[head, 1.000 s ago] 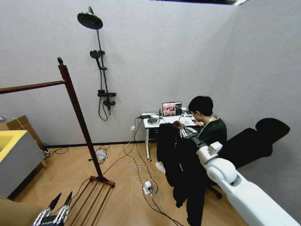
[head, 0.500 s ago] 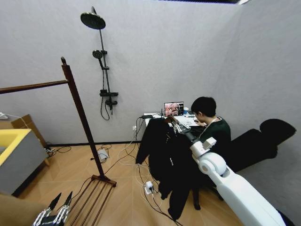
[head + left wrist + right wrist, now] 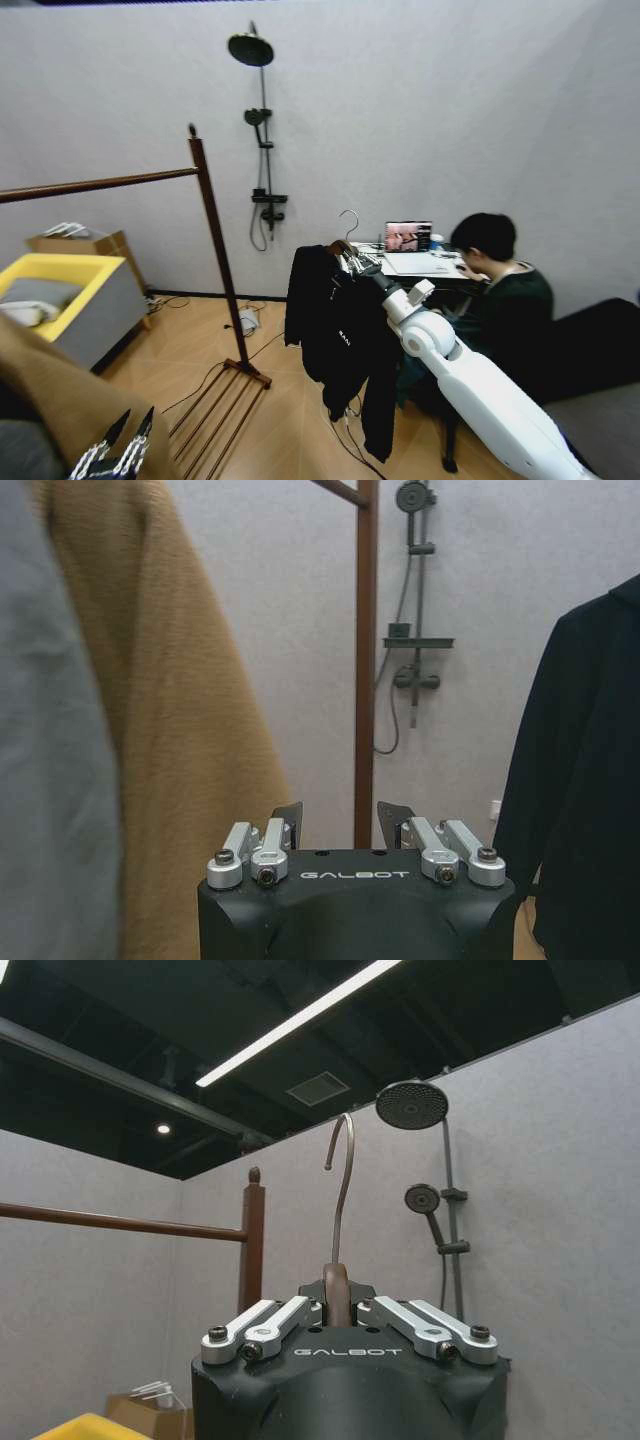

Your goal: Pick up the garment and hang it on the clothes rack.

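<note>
Carry step in hand. The jacket (image 3: 340, 335) is held up by the right claw (image 3: 352, 262), whose fingers are clamped on the neck of the wooden hanger (image 3: 337, 1295); the cloth hangs limp below the claw, the metal hook (image 3: 342, 1175) stands above it. The rack (image 3: 215, 255), with its bar (image 3: 120, 1224), lies to the claw's left, apart from the hook. The left claw (image 3: 343, 825) is parked low beside a tan coat (image 3: 165, 710), fingers parted, empty. Judged next: the hook must be raised over the bar and lowered onto it.
</note>
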### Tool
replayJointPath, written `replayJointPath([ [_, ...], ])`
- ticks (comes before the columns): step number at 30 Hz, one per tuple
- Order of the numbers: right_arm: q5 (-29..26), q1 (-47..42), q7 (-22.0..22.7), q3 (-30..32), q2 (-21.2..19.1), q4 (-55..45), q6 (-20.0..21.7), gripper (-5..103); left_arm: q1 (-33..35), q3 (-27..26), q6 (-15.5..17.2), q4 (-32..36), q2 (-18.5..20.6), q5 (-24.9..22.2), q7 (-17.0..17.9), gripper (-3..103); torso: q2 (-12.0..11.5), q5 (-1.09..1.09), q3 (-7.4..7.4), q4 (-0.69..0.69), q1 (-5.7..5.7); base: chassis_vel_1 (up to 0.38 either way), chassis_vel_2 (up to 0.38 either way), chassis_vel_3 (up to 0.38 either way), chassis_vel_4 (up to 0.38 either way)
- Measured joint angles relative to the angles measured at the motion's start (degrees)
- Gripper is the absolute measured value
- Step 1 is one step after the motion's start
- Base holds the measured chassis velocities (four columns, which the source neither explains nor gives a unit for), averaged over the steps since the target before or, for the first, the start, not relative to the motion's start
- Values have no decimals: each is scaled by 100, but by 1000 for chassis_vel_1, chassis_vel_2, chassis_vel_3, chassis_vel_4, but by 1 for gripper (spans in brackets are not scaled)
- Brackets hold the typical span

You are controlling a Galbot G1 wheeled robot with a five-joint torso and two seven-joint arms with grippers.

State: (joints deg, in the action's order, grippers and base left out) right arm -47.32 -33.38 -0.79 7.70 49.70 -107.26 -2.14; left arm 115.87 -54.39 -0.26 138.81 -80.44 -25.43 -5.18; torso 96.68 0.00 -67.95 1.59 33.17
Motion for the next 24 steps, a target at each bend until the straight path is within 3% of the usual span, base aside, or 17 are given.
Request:
replayJointPath([
  [12,-212,212,240,-34,-27,27,160,10,0,0,0,0,0,0,0,46,-74,1,36,-1,-37,130,121,126,122],
  [24,-674,1412,218,-1004,97,252,540,10,0,0,0,0,0,0,0,46,-112,0,58,2,-54,32,34,42,34],
])
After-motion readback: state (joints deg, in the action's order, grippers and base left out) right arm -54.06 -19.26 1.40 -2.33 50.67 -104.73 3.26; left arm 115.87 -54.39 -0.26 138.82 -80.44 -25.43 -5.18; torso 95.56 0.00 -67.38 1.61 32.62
